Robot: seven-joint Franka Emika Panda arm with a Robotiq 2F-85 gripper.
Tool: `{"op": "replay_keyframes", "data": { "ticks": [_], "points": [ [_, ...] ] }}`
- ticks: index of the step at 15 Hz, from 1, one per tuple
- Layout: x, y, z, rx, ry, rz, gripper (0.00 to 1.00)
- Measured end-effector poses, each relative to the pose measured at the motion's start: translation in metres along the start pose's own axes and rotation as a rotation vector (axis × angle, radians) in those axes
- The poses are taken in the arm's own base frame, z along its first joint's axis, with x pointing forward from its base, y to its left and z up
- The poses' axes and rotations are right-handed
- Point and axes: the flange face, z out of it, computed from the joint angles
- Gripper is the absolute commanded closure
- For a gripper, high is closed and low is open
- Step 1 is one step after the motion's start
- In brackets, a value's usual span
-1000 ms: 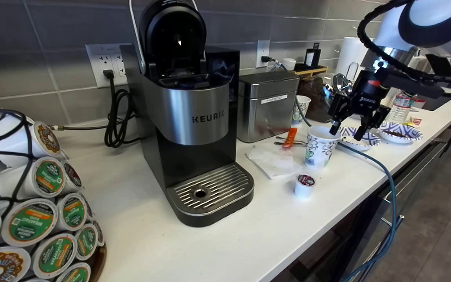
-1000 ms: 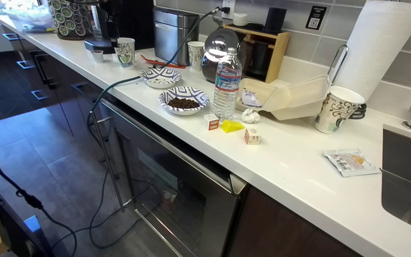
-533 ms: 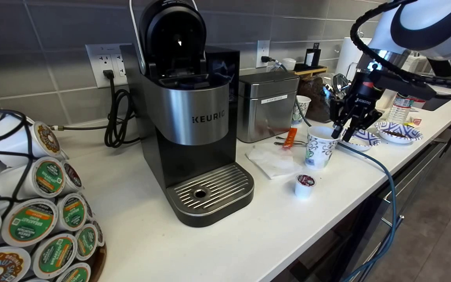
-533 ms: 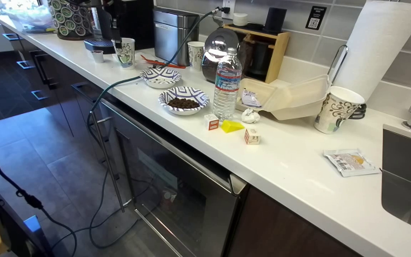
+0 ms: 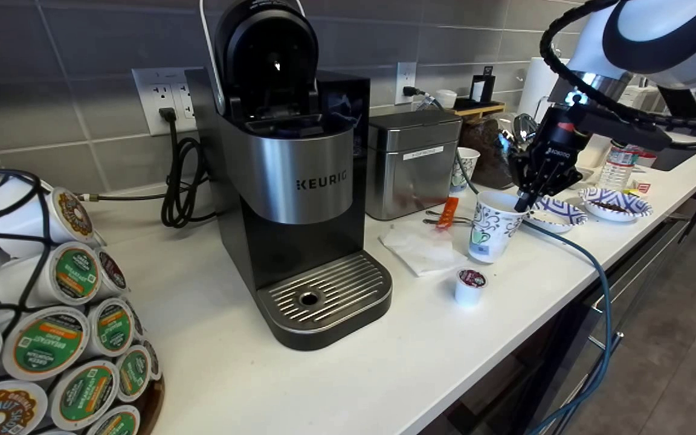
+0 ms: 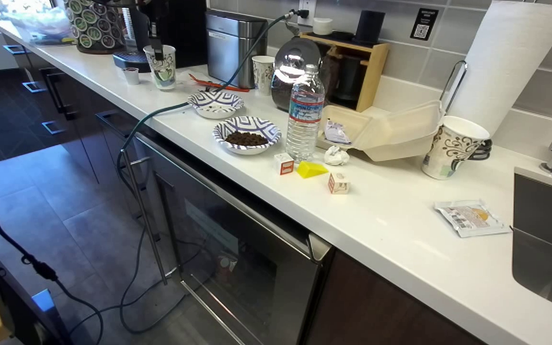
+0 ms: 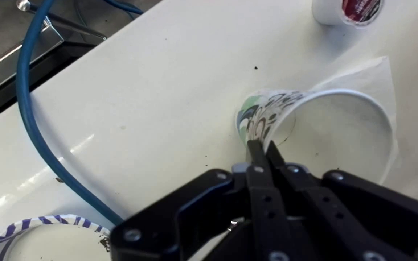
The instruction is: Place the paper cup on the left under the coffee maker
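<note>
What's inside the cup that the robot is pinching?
Inside the cup, the wrist view shows one finger, a tiny dark speck and pale lining. The gripper covers the opening's near side.

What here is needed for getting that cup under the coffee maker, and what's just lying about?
Part of the job:
cup
gripper, pinching the cup's rim
coffee maker

Just lying about:
loose pod
napkin
two bowls
bottle
silver packet

Two patterned bowls (image 6: 249,123), one coffee maker (image 5: 296,175), seemingly three unstacked paper cups (image 6: 163,74).
</note>
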Motion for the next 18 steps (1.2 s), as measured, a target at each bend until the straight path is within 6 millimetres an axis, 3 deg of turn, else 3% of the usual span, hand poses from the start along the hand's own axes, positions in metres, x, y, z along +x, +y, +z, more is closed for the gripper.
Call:
{"op": "replay_keyframes", "data": {
  "ticks": [5, 8, 14, 18],
  "points": [
    [-0.021, -0.018, -0.037, 0.012, 0.026, -0.043, 0.99],
    [-0.049, -0.032, -0.059, -0.014, 0.007, -0.109, 0.99],
    [-0.136, -0.107, -0.072, -0.024, 0.014, -0.346, 0.99],
    [-0.163, -0.145, -0.073, 0.026, -0.014, -0.457, 0.96]
  ]
}}
